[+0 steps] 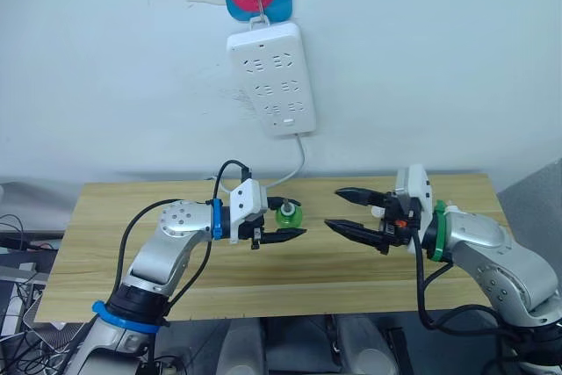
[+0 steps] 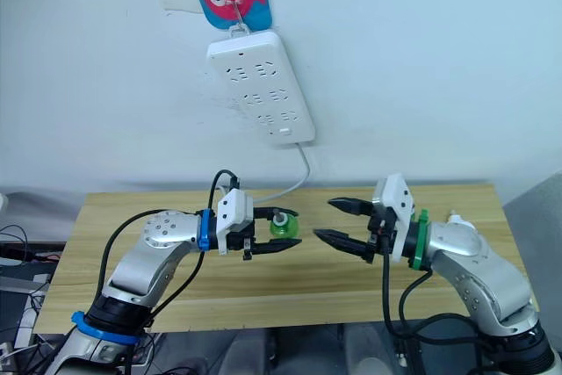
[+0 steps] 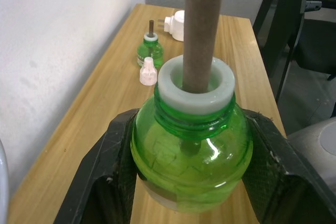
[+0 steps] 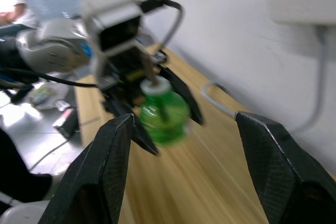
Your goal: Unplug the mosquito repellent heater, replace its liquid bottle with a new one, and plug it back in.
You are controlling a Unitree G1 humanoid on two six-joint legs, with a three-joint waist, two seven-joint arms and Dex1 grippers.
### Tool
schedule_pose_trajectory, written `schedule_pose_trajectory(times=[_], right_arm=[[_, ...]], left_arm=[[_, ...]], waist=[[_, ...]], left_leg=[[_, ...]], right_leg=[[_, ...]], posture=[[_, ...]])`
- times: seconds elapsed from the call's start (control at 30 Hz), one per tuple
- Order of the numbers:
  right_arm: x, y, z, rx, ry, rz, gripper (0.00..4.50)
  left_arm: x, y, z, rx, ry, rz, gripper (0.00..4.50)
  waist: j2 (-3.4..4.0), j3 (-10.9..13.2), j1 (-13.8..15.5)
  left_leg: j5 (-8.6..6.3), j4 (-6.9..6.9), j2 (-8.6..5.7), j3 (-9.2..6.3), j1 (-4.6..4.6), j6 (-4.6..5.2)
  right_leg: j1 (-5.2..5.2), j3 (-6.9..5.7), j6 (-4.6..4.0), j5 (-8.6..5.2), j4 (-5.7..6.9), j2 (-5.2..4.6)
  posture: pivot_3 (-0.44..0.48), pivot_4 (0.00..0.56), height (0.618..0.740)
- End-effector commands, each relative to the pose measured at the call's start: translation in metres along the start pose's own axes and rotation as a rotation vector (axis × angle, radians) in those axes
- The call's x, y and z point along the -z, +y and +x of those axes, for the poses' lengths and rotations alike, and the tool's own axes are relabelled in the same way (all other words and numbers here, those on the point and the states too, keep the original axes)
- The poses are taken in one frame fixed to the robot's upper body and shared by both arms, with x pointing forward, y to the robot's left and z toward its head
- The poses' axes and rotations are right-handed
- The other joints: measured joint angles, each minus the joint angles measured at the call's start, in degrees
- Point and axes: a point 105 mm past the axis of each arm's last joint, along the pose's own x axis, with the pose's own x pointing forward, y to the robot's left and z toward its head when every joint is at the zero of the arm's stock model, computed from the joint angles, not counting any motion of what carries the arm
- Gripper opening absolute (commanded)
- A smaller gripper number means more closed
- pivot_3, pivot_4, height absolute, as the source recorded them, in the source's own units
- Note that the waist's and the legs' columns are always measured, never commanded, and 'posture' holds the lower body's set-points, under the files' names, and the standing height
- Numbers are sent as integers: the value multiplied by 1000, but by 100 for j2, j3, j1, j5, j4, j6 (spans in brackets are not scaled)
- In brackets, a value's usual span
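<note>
Left end effector around green bottle

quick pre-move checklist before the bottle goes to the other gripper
1. Left gripper clamped on the green liquid bottle: ok.
2. Wick uncapped and standing in the bottle's neck: ok.
3. Right gripper open, facing the bottle: ok.
4. Heater off the power strip, lying on the table: ok.
5. Second green bottle and white cap on the table clear of both grippers: ok.
6. Which bottle is new: cannot tell.
</note>
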Motion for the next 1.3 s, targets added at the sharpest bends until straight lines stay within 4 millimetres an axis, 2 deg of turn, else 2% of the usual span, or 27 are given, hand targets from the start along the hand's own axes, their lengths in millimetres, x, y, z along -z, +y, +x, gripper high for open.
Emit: schedule_pose_trajectory(times=[0.03,0.23,0.6,0.7,0.87,0.9,1.07,1.13,1.3], right_arm=[[-7,16,18,-69,-42,-13,3238],[2,7,37,-37,-51,-48,3238],[11,5,50,-43,-22,-113,3238],[11,0,53,-22,-27,-128,2635],[10,-3,53,-2,-32,-141,1021],[10,-3,52,-2,-33,-141,864],[3,-2,47,1,-78,-111,869],[-9,-5,42,29,-132,-65,869],[-32,-21,25,159,-238,128,869]], left_arm=[[-12,-4,5,41,-44,58,2276],[-20,-6,9,53,-70,71,2276],[-25,-7,13,62,-87,64,2276],[-26,-8,13,63,-91,60,2276],[-26,-10,14,65,-94,52,2276],[-26,-10,14,65,-94,51,2276],[-30,-7,13,44,-127,10,2276],[-36,-4,11,22,-172,-25,2991],[-51,-2,4,-33,-256,-102,4357]], waist=[[0,0,1],[-1,-1,1],[-1,0,1],[-1,0,1],[0,0,1],[-1,0,1],[0,0,2],[-1,0,3],[-4,3,-3]], left_leg=[[0,0,0,0,-1,0],[0,0,-1,-1,-3,0],[0,-2,0,1,-3,0],[0,-2,0,0,-2,0],[0,-2,1,-1,-2,0],[0,-3,0,1,-2,0],[0,-3,1,0,-3,0],[0,-3,0,0,-3,0],[0,-2,3,-1,-6,-1]], right_leg=[[-1,0,0,0,0,0],[-4,-2,0,0,-1,-1],[-7,-1,0,0,0,0],[-7,-1,0,0,1,0],[-8,-2,0,0,0,0],[-9,-1,1,0,0,0],[-8,-1,0,0,0,-1],[-8,-1,1,0,0,-1],[-7,-1,0,0,0,-1]], posture=[[-105,293,740],[-98,282,740],[-92,288,740],[-92,288,740],[-93,293,740],[-95,293,740],[-94,295,740],[-94,295,740],[-107,299,740]])
